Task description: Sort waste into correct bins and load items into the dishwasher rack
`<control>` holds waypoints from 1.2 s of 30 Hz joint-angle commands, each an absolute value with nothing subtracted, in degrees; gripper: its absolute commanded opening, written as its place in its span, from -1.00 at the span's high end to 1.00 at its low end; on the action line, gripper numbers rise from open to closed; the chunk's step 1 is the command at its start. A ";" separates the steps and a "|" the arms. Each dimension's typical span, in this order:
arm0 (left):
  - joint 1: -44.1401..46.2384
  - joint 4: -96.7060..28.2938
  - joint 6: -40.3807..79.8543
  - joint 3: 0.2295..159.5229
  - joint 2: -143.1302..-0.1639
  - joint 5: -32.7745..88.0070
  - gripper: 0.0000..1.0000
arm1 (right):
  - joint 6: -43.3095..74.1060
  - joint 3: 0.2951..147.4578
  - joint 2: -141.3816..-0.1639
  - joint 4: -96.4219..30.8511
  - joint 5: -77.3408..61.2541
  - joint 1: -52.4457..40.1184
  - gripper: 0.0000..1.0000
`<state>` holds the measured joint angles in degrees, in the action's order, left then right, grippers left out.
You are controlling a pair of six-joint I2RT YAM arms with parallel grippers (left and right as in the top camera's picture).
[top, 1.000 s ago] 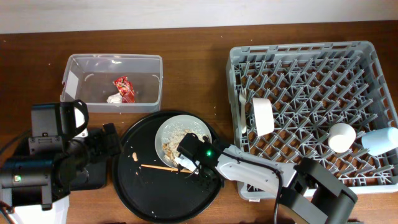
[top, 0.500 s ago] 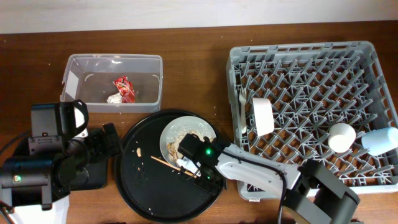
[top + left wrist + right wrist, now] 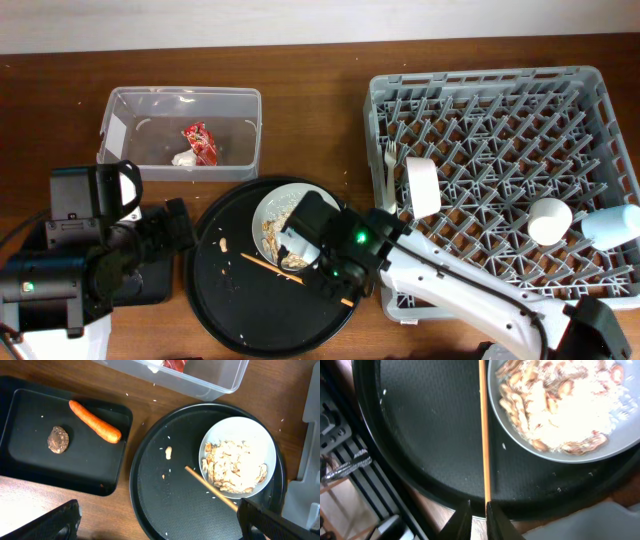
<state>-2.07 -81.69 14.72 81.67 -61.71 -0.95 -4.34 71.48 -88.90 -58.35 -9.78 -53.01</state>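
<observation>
My right gripper (image 3: pixel 475 519) is nearly shut and empty above a thin wooden chopstick (image 3: pixel 483 435), which lies across the round black tray beside a white bowl of pale rice-like leftovers (image 3: pixel 570 405). Overhead, the chopstick (image 3: pixel 270 267) slants left from the gripper (image 3: pixel 335 290). My left gripper (image 3: pixel 160 525) is open and empty above the round tray's edge. The shallow black tray (image 3: pixel 30 467) holds an orange carrot (image 3: pixel 95 421) and a brown lump (image 3: pixel 58 440). The clear tub (image 3: pixel 180 100) holds a red wrapper (image 3: pixel 198 142) and a white tissue (image 3: pixel 183 158).
The grey dishwasher rack (image 3: pixel 500 90) fills the right side. It holds a white fork (image 3: pixel 390 165), a small pale plate on edge (image 3: pixel 422 187), a white cup (image 3: pixel 549 220) and a light blue cup (image 3: pixel 610 227). The round black tray (image 3: pixel 230 310) sits centre front.
My right arm has risen over the bowl. The chopstick has turned from level to slanted, its left end now nearer the bowl. The left arm has not moved.
</observation>
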 commanded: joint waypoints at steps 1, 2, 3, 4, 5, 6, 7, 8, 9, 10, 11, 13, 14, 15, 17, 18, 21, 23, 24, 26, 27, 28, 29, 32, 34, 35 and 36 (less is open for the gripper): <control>-2.26 -81.73 14.02 82.46 -61.54 -1.48 -0.99 | -8.67 64.99 -90.59 -54.65 -16.49 -57.32 0.69; -2.26 -81.73 14.02 82.46 -61.52 -1.48 -0.99 | -8.80 64.05 -91.31 -53.47 -15.99 -59.57 0.69; -2.26 -81.73 14.02 82.46 -61.52 -1.48 -0.99 | -8.78 63.83 -92.09 -52.66 -14.87 -61.14 0.67; -2.26 -81.73 14.02 82.46 -61.52 -1.48 -0.99 | -8.80 63.77 -93.03 -52.16 -14.17 -61.67 0.32; -2.26 -81.73 14.02 82.46 -61.52 -1.48 -0.99 | -9.78 63.51 -94.13 -51.77 -14.15 -61.63 0.17; -2.26 -81.73 14.02 82.46 -61.54 -1.48 -0.99 | -10.33 63.00 -96.38 -51.11 -13.93 -61.65 0.12; -2.26 -81.73 14.02 82.46 -61.54 -1.48 -0.99 | -11.44 62.89 -101.06 -49.74 -12.80 -61.65 0.10; -2.26 -81.73 14.02 82.46 -61.52 -1.48 -0.99 | -11.62 62.96 -104.55 -49.19 -11.25 -61.52 0.10; -2.26 -81.73 14.02 82.46 -61.52 -1.48 -0.99 | -11.60 62.96 -105.51 -49.21 -9.91 -61.41 0.11; -2.26 -81.73 14.02 82.46 -61.52 -1.50 -0.99 | -11.60 62.96 -105.54 -48.75 -7.79 -61.39 0.10; -2.26 -81.73 14.02 82.46 -61.52 -1.48 -0.99 | -11.60 62.96 -105.54 -48.56 -6.17 -61.39 0.10; -2.26 -81.73 14.02 82.46 -61.54 -1.48 -0.99 | -11.60 65.49 -105.36 -51.70 -6.13 -61.45 0.18; -2.26 -81.73 14.02 82.46 -61.52 -1.48 -0.99 | -11.60 68.31 -105.14 -54.54 -6.13 -61.49 0.18; -2.26 -81.73 14.02 82.46 -61.52 -1.48 -0.99 | -11.60 70.24 -104.99 -55.51 -5.87 -61.49 0.18; -2.26 -81.73 14.02 82.46 -61.52 -1.48 -0.99 | -11.64 70.30 -105.01 -53.91 -4.95 -61.47 0.17; -2.26 -81.73 14.02 82.46 -61.52 -1.50 -0.99 | -11.64 70.04 -105.25 -52.18 -3.70 -61.43 0.17; -2.26 -81.73 14.02 82.46 -61.52 -1.48 -0.99 | -11.57 65.39 -105.38 -45.78 -3.77 -60.18 0.17; -2.26 -81.73 14.02 82.46 -61.52 -1.48 -0.99 | -11.57 64.07 -105.38 -44.16 -3.79 -58.61 0.11; -2.26 -81.73 14.02 82.46 -61.52 -1.48 -0.99 | -11.60 63.26 -105.38 -43.16 -3.81 -57.78 0.09; -2.26 -81.73 14.02 82.46 -61.52 -1.48 -0.99 | -11.62 62.28 -105.38 -41.43 -5.41 -57.34 0.12; -2.26 -81.73 14.02 82.46 -61.52 -1.48 -0.99 | -11.57 62.28 -105.38 -41.34 -5.78 -57.36 0.33; -2.26 -81.73 14.02 82.46 -61.52 -1.48 -0.99 | -11.57 62.28 -105.38 -41.28 -5.80 -57.34 0.45; -2.26 -81.73 14.02 82.46 -61.52 -1.48 -0.99 | -11.62 61.17 -105.41 -38.98 -5.67 -57.34 0.53; -2.26 -81.73 14.02 82.46 -61.54 -1.48 -0.99 | -11.16 60.16 -105.34 -38.15 -5.30 -57.34 0.77; -2.26 -81.73 14.02 82.46 -61.52 -1.48 -0.99 | -7.88 66.74 -103.42 -46.59 -5.63 -57.36 0.81; -2.26 -81.73 14.02 82.46 -61.52 -1.50 -0.99 | -7.86 68.58 -102.63 -48.69 -5.76 -57.36 0.81; -2.26 -81.73 14.02 82.46 -61.52 -1.50 -0.99 | -6.94 72.05 -100.71 -52.69 -5.78 -57.36 0.81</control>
<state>-2.07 -81.67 14.72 81.67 -61.71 -0.95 -8.78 67.85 -104.14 -50.35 -5.21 -57.41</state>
